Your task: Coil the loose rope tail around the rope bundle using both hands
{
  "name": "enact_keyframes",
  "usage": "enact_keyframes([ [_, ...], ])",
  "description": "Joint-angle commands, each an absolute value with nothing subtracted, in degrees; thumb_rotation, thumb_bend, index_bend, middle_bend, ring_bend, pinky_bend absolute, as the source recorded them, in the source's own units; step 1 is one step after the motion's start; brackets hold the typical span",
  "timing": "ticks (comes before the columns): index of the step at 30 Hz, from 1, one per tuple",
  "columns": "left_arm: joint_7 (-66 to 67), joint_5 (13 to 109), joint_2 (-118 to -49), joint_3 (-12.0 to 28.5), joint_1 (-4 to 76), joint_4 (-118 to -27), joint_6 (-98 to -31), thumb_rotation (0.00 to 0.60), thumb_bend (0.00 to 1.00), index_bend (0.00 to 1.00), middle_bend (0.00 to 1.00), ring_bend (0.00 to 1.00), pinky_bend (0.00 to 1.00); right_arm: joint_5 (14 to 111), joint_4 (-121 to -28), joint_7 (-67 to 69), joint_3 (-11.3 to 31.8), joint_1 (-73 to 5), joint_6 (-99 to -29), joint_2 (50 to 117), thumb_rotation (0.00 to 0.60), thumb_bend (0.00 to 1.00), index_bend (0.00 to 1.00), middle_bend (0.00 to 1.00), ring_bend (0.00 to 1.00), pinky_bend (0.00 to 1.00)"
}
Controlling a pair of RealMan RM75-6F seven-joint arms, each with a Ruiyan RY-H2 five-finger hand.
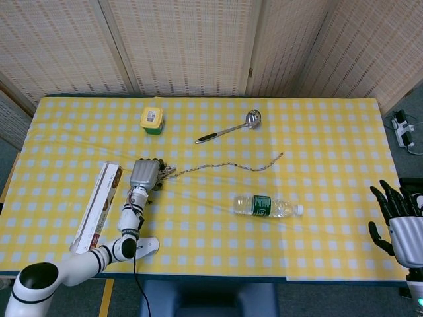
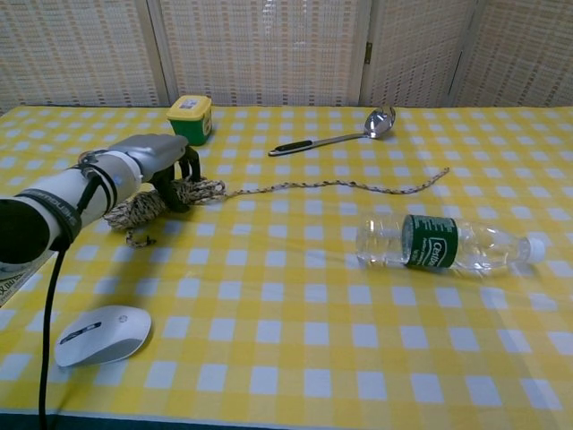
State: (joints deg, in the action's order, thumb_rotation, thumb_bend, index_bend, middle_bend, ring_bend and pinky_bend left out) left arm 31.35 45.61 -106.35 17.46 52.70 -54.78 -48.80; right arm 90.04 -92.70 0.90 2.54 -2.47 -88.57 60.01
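Now left hand (image 2: 161,159) curled on rope bundle (image 2: 148,202), right hand (image 1: 396,218) spread, empty

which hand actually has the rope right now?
The left hand, fingers curled over the rope bundle. The right hand sits off the table's right edge, fingers spread, holding nothing.

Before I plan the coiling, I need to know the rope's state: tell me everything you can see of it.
The rope looks like a thin braided cord, speckled tan and dark. At its left end it is wound into a loose bundle lying on the yellow checked tablecloth, with the left hand gripping it from above. From the bundle one loose tail runs right in a gentle wave, flat on the cloth, and ends free, above the bottle and touching nothing else. A short stray end hangs from the bundle's near side.
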Motion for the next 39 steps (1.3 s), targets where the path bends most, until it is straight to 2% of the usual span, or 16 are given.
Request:
enact_keyframes([
  [1, 25.9, 51.9, -102.7, 14.7, 50.4, -59.7, -48.5, 0.6, 0.28, 0.45, 0.43, 0.42, 0.4, 90.0, -92.7, 1.1, 2.5, -2.5, -88.5, 60.0, 0.6, 0.51, 0.0, 0.02, 0.1, 0.03],
  [4, 22.5, 55.9, -100.9, 13.2, 48.9, -62.2, -49.5, 0.6, 0.27, 0.4, 0.42, 0.37, 0.39, 90.0, -92.8, 1.1, 2.6, -2.6, -88.3, 60.0, 0.6, 0.51, 0.0, 0.02, 0.1, 0.03],
  [8, 20.3, 58.7, -99.9, 12.4, 47.5, -62.9, -51.7, 0.6, 0.27, 0.3, 0.31, 0.26, 0.33, 90.2, -92.9, 1.2, 2.6, -2.8, -88.1, 59.9, 0.6, 0.51, 0.0, 0.02, 0.1, 0.03],
  [13, 20.4, 59.4, -99.9, 12.0, 46.5, -61.4, -53.4, 0.6, 0.27, 0.27, 0.28, 0.23, 0.31, 90.4, -92.8, 1.4, 2.5, -2.9, -88.0, 60.0, 0.6, 0.51, 0.0, 0.02, 0.1, 0.03],
  [23, 22.4, 56.3, -101.1, 12.5, 45.3, -60.5, -52.8, 0.6, 0.28, 0.37, 0.3, 0.29, 0.33, 90.6, -92.4, 2.1, 2.4, -2.6, -88.5, 60.2, 0.6, 0.51, 0.0, 0.02, 0.1, 0.03],
  [27, 22.7, 55.4, -101.3, 12.9, 45.4, -60.1, -52.0, 0.6, 0.34, 0.41, 0.35, 0.32, 0.34, 90.7, -92.4, 2.2, 2.3, -2.4, -88.8, 60.2, 0.6, 0.51, 0.0, 0.02, 0.1, 0.03],
  [32, 22.5, 55.6, -100.6, 13.1, 45.2, -60.5, -51.9, 0.6, 0.38, 0.42, 0.36, 0.33, 0.35, 90.5, -92.3, 2.4, 2.2, -2.1, -88.9, 60.2, 0.6, 0.51, 0.0, 0.03, 0.1, 0.03],
  [39, 22.6, 55.1, -100.1, 12.7, 44.7, -60.5, -51.1, 0.6, 0.38, 0.42, 0.37, 0.34, 0.36, 90.7, -92.3, 2.4, 2.2, -2.1, -89.1, 60.3, 0.6, 0.51, 0.0, 0.03, 0.1, 0.03],
])
